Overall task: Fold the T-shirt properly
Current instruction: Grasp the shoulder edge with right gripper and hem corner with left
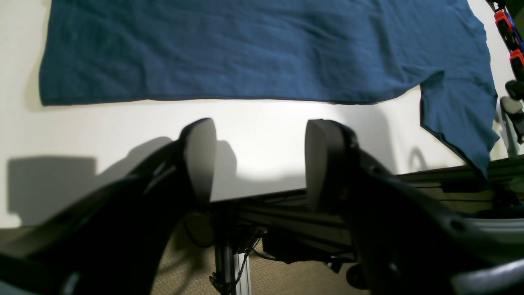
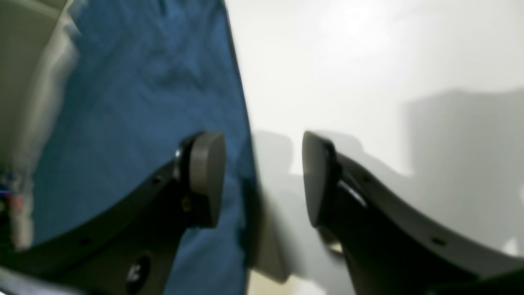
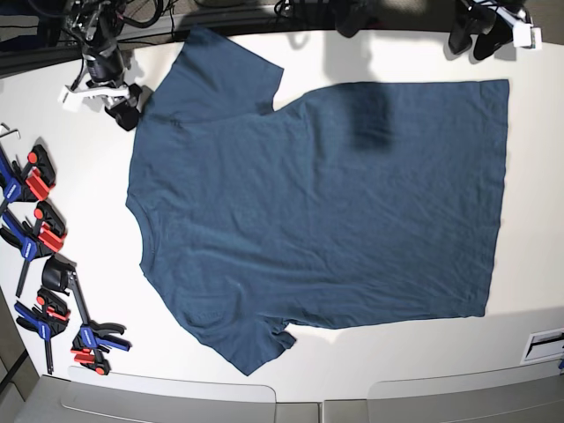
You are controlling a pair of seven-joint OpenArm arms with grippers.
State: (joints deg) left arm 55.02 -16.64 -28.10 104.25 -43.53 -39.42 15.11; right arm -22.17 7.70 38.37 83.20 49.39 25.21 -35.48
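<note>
Your right gripper (image 3: 123, 104) hovers at the collar end with jaws apart, holding nothing. The T-shirt (image 3: 326, 211) lies spread flat on the white desk (image 3: 529, 335), sleeves left, hem right. It looks light, limp and prone to bunching, so pinch it at edges or corners. Your left gripper (image 3: 480, 35), near the hem corner, also has jaws apart and empty.
</note>
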